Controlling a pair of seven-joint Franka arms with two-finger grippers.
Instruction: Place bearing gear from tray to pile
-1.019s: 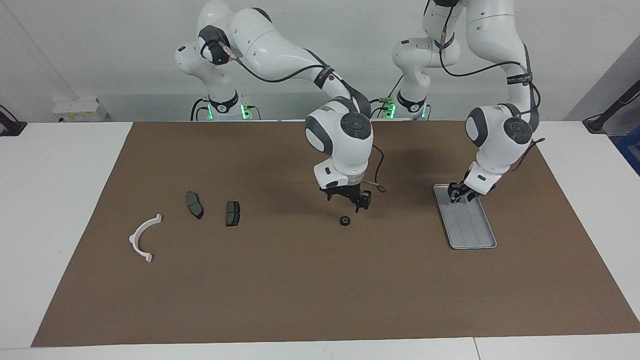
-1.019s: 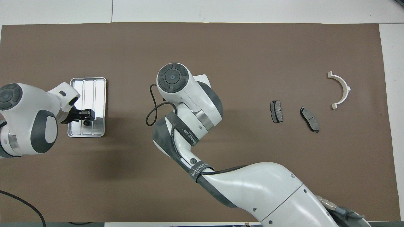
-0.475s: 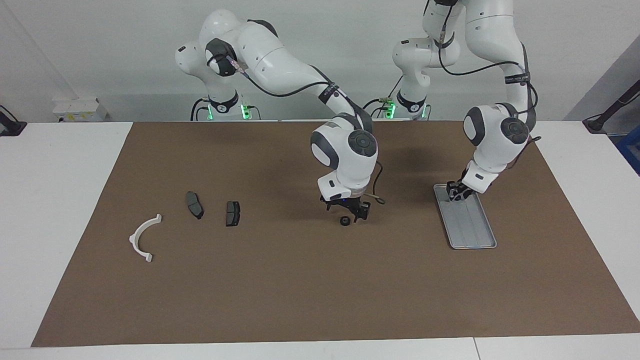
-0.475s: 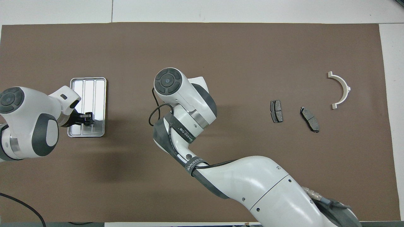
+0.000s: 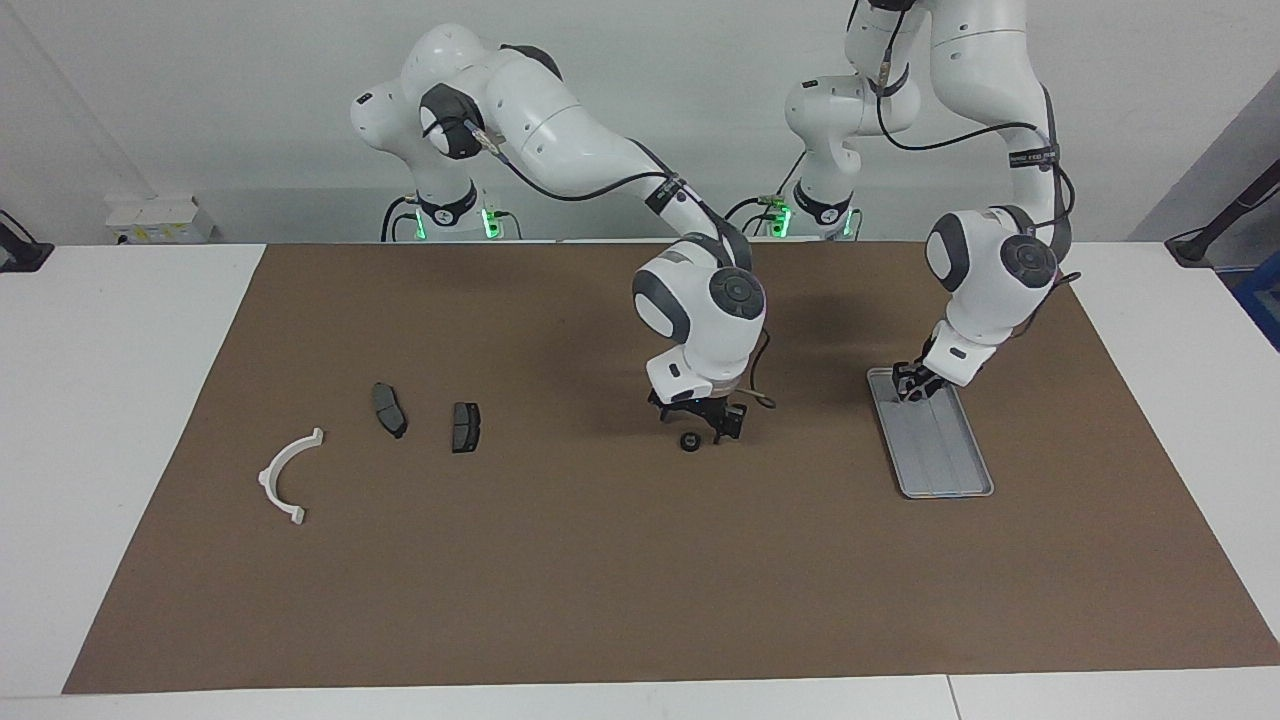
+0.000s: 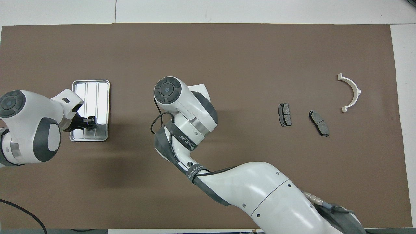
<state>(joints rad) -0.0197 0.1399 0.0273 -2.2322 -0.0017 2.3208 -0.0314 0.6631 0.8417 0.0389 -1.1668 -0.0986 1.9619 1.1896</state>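
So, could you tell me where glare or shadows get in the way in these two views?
Overhead view: glare whitens the lanes of the tray; the right arm hides the bearing gear. Facing view: soft shadows darken the mat under both arms, and the small black bearing gear blends with the right gripper.

Brown mat [image 5: 600, 560], silver-grey ribbed tray [image 5: 945, 455], white arc [image 5: 285, 477] — two dark grey brake pads [image 5: 389, 409], small black gear [image 5: 689, 442].
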